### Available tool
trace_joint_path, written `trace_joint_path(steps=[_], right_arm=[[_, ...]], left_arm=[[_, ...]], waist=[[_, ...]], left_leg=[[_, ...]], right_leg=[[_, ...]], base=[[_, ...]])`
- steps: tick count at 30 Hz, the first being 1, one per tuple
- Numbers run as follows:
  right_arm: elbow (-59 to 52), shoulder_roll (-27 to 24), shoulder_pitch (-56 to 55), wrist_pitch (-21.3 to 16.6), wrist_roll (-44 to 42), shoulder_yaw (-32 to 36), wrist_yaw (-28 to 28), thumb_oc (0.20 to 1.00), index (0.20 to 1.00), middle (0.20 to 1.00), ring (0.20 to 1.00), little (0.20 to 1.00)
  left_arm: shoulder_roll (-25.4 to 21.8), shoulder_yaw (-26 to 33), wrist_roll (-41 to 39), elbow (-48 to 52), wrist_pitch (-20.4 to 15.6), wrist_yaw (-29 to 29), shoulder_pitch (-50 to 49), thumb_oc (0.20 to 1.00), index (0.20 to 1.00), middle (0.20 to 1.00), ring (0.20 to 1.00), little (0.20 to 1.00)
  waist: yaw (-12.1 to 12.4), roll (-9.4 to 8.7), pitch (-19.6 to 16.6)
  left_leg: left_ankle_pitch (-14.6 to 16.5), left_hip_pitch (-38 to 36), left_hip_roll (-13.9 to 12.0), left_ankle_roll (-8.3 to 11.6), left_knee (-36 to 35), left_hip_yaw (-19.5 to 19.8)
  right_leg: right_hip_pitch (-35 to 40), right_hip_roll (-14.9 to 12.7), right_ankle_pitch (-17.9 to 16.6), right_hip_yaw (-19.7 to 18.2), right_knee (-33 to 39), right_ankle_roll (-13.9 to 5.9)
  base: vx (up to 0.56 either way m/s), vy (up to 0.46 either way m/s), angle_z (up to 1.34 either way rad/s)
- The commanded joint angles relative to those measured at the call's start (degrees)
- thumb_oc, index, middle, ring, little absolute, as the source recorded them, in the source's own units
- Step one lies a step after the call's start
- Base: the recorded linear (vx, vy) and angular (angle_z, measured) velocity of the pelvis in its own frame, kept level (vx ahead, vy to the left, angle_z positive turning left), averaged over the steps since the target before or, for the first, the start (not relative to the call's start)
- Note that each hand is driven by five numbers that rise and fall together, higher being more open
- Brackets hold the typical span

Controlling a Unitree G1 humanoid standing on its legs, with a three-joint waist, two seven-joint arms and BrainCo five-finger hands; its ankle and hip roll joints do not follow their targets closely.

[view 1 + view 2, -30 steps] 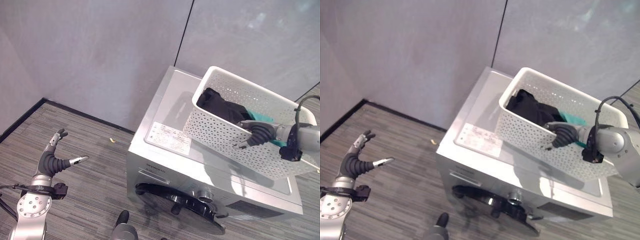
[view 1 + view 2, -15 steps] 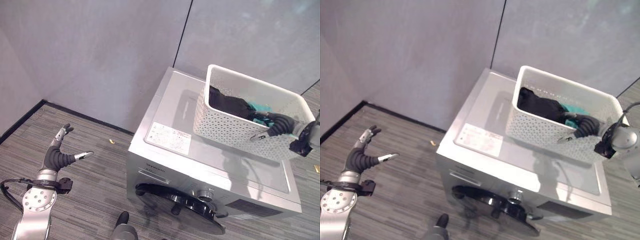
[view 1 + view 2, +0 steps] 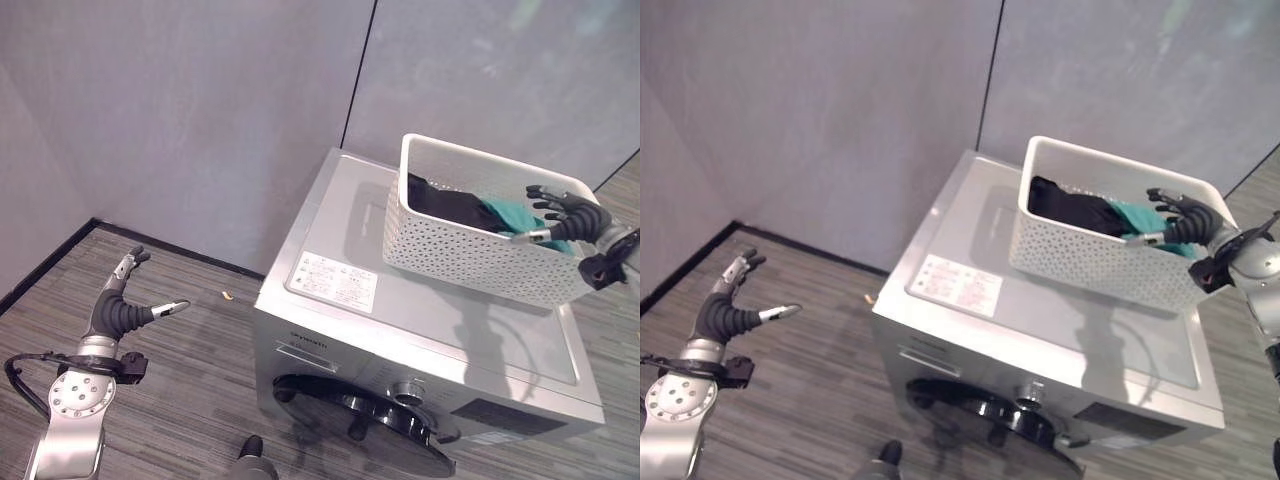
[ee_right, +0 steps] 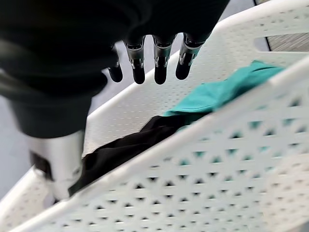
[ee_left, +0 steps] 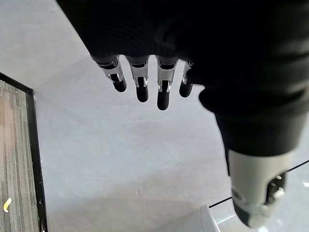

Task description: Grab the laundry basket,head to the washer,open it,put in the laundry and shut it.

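The white perforated laundry basket [image 3: 480, 255] stands level on the top of the silver washer [image 3: 400, 310], toward its back right. Black laundry [image 3: 445, 205] and teal laundry [image 3: 505, 215] lie inside it. My right hand [image 3: 570, 215] hovers open just over the basket's right end, fingers spread and holding nothing. In the right wrist view its fingers [image 4: 159, 63] hang above the basket rim [image 4: 203, 130] and the teal cloth [image 4: 217, 94]. My left hand [image 3: 120, 310] is open over the floor at the lower left, far from the washer. The washer's dark round door [image 3: 370, 420] shows on its front.
Grey wall panels [image 3: 200, 120] stand right behind the washer, with a black skirting strip [image 3: 60, 255] along the striped grey floor. A small yellow scrap [image 3: 228, 295] lies on the floor left of the washer. A label sticker [image 3: 330, 278] is on the washer top.
The right hand has let go of the basket rim and opened. The basket, tilted and held before, now rests flat on the washer. The left hand has barely moved.
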State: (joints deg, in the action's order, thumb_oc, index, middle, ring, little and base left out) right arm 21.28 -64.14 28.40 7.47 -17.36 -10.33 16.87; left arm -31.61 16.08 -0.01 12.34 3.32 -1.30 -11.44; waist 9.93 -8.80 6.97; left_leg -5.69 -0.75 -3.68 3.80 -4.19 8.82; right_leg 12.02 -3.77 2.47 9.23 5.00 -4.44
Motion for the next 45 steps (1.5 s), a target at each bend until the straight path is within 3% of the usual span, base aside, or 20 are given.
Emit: trace_joint_path(steps=[1,14,15,16,21,28,35,41,45], right_arm=[[1.73,-1.32,8.60,-2.09,-1.70,-0.67,-2.03,1.000,1.000,1.000,1.000,1.000],[-5.37,-5.45,6.47,0.13,2.11,-4.28,3.67,1.000,1.000,1.000,1.000,1.000],[-5.90,-5.93,6.10,0.35,2.50,-4.35,4.12,0.912,0.912,0.912,0.912,0.912],[-5.94,-5.95,6.05,0.37,2.51,-4.29,4.13,0.878,0.878,0.878,0.878,0.878],[-8.45,-8.01,4.21,0.69,3.42,-5.74,6.48,0.818,0.818,0.818,0.818,0.818],[-8.07,-7.97,5.20,1.17,7.44,-12.32,10.16,0.485,0.485,0.485,0.485,0.485],[-9.84,-6.82,5.78,1.38,7.89,-16.01,12.96,0.363,0.363,0.363,0.363,0.363],[-18.21,-8.36,7.13,0.53,5.77,-17.41,15.50,0.325,0.325,0.325,0.325,0.325],[-26.25,-10.66,6.94,0.08,2.72,-15.89,16.58,0.231,0.231,0.231,0.231,0.231]], left_arm=[[-3.43,-1.49,-1.15,0.58,-2.93,1.04,1.06,1.000,1.000,1.000,1.000,1.000],[-3.07,-2.23,-0.40,-0.35,-2.43,1.14,1.98,1.000,1.000,1.000,1.000,1.000],[-2.96,-2.20,-0.24,-0.35,-2.37,1.18,2.02,1.000,1.000,1.000,1.000,1.000],[-2.95,-2.21,-0.23,-0.34,-2.37,1.18,2.03,1.000,1.000,1.000,1.000,1.000],[-2.67,-2.42,0.23,-0.25,-2.06,0.95,2.25,1.000,1.000,1.000,1.000,1.000],[-2.80,-3.33,0.38,0.53,-1.85,0.12,2.65,1.000,1.000,1.000,1.000,1.000],[-2.69,-2.76,1.02,0.89,-1.81,0.07,2.46,1.000,1.000,1.000,1.000,1.000],[-2.07,-2.27,2.25,1.96,-2.11,-0.65,2.07,1.000,1.000,1.000,1.000,1.000],[-1.38,-1.39,3.40,2.86,-2.22,-0.94,1.08,1.000,1.000,1.000,1.000,1.000]], waist=[[0.87,0.90,-3.92],[0.71,0.12,-3.40],[0.72,0.04,-3.32],[0.72,0.04,-3.32],[0.76,-0.67,-2.71],[1.80,-1.19,-1.69],[2.18,-0.90,-1.24],[2.09,-0.65,-1.22],[1.64,-0.66,-1.50]], left_leg=[[11.00,-2.65,-4.79,-0.79,3.95,0.71],[11.07,-2.24,-4.73,-0.78,4.44,0.66],[11.06,-2.21,-4.75,-0.78,4.45,0.69],[11.06,-2.20,-4.75,-0.78,4.46,0.69],[11.03,-2.15,-4.76,-0.69,4.56,0.72],[10.89,-1.83,-4.69,-0.70,4.58,0.91],[10.74,-1.54,-4.47,-0.81,4.64,1.00],[10.83,-1.54,-4.31,-0.86,4.66,0.84],[10.97,-1.74,-4.36,-0.91,4.64,0.51]], right_leg=[[-4.64,-1.57,0.30,3.27,-3.36,-0.58],[-4.93,-1.57,0.20,3.30,-3.59,-0.59],[-4.93,-1.58,0.18,3.35,-3.62,-0.59],[-4.92,-1.58,0.18,3.36,-3.62,-0.59],[-5.06,-1.55,0.19,3.54,-3.72,-0.63],[-5.14,-1.56,0.24,3.81,-3.71,-0.67],[-5.30,-1.73,0.22,3.89,-3.75,-0.69],[-5.48,-1.99,0.25,3.92,-3.95,-0.81],[-5.58,-2.00,0.24,3.71,-4.00,-0.92]], base=[[0.00,0.000,0.00],[0.00,0.000,0.00],[0.00,0.000,0.00],[0.00,0.000,0.00],[0.00,0.000,0.00],[0.00,0.000,0.00],[0.00,0.000,0.00],[0.00,0.000,0.00],[0.00,0.000,0.00]])
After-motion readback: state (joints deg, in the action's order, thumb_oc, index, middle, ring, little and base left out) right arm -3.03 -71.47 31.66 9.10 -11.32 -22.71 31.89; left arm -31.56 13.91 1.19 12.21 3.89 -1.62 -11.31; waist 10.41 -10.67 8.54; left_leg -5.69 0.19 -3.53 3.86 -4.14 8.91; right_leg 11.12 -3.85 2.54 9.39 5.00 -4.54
